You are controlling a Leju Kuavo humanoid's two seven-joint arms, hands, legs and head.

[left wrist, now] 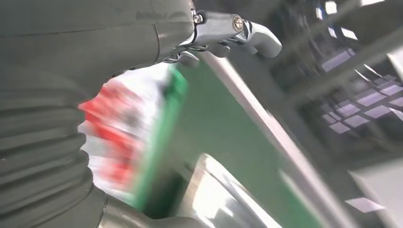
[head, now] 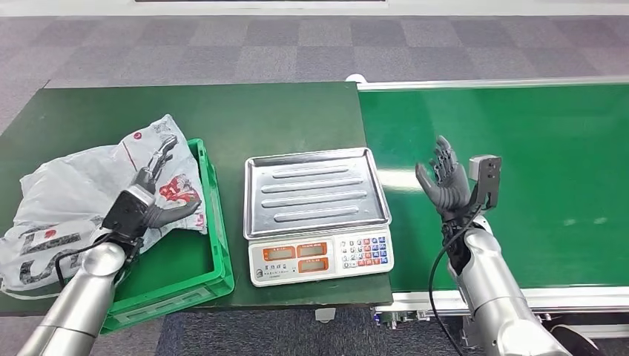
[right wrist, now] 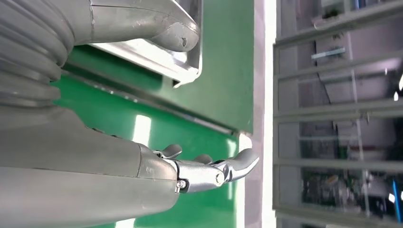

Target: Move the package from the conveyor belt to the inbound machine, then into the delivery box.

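Observation:
The package (head: 74, 193), a crumpled white plastic mailer with red print, lies half in the green delivery box (head: 211, 237) and spills over its left wall. My left hand (head: 152, 193) hovers over or rests on the package's right part, fingers stretched out and thumb spread, gripping nothing. The left wrist view is blurred, with the package (left wrist: 114, 137) and the box rim (left wrist: 168, 109) past the hand. My right hand (head: 445, 182) is raised with fingers apart over the green conveyor belt (head: 534, 185), empty. The inbound machine, a scale with a bare steel tray (head: 311, 189), stands between the two hands.
The scale's keypad and displays (head: 323, 256) face the table's front edge. A dark green table (head: 245, 111) carries the box and scale. The belt's white frame (head: 489, 83) runs along its far side. The scale tray corner (right wrist: 161, 61) is in the right wrist view.

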